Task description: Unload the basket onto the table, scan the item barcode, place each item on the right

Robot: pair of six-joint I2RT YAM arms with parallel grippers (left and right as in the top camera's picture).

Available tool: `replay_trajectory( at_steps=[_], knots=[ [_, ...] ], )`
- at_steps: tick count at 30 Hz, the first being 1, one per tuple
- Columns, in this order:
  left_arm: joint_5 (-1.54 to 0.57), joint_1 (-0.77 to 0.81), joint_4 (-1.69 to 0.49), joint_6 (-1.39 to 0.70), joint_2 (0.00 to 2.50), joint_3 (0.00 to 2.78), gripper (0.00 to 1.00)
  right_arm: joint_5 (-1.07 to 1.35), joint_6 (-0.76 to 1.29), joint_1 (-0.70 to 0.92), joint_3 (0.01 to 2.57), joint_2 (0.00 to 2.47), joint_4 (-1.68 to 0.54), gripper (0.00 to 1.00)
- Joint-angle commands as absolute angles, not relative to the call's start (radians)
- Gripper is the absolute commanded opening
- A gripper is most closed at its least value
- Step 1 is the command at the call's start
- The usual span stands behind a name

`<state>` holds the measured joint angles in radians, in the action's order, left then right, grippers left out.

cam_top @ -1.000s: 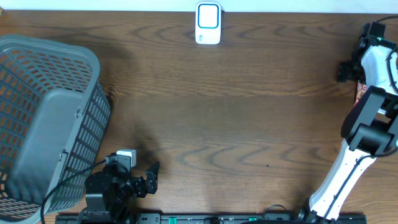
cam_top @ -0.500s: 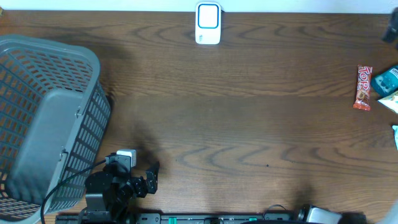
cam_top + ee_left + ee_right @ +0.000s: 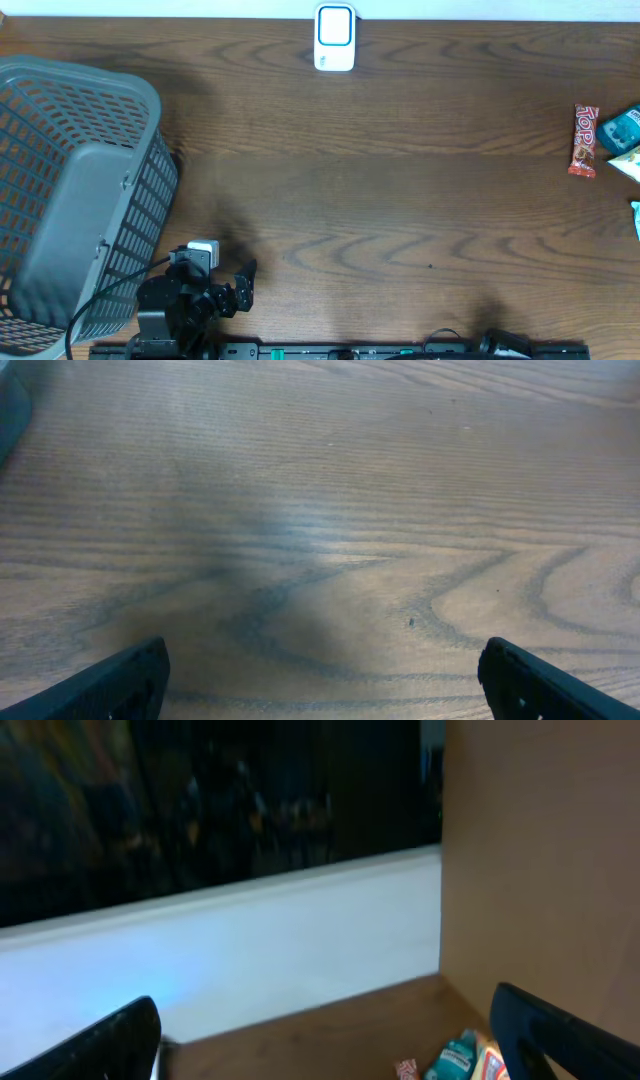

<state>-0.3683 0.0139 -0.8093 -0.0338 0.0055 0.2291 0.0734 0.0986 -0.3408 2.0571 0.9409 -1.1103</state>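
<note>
A white barcode scanner with a blue face stands at the table's far edge, centre. At the right edge lie the items: a red snack bar, a teal packet and a yellow-green packet. The right wrist view shows them low down as well, the red bar beside the teal packet. My right gripper is raised and open, with nothing between its fingers. It does not show in the overhead view. My left gripper rests open at the front left, over bare wood.
A large grey slatted basket fills the left side of the table. A white wall and a brown side panel face the right wrist camera. A further packet edge shows at the right border.
The right arm, which stood over the items at the right edge a second ago, has left the overhead view and uncovered them. The left arm has not moved.
</note>
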Motion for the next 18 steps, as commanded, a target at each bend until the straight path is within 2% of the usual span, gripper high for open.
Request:
replay_trajectory(
  at_steps=[1, 6, 10, 13, 18],
  knots=[
    [-0.381, 0.010, -0.855, -0.042, 0.004, 0.217, 0.98, 0.074, 0.096, -0.339, 2.051, 0.859, -1.211, 0.99],
    [-0.381, 0.010, -0.855, -0.042, 0.004, 0.217, 0.98, 0.074, 0.124, -0.297, 2.007, 0.724, -1.325, 0.99],
    [-0.382, 0.010, -0.855, -0.042, 0.004, 0.217, 0.98, 0.046, 0.123, -0.242, 1.835, 0.576, -1.319, 0.99],
    [-0.382, 0.010, -0.855, -0.042, 0.004, 0.217, 0.98, 0.027, 0.123, -0.216, 1.635, 0.456, -1.243, 0.99],
    [-0.381, 0.010, -0.855, -0.042, 0.004, 0.217, 0.98, 0.028, 0.127, -0.184, 1.214, 0.257, -0.957, 0.99]
  ],
)
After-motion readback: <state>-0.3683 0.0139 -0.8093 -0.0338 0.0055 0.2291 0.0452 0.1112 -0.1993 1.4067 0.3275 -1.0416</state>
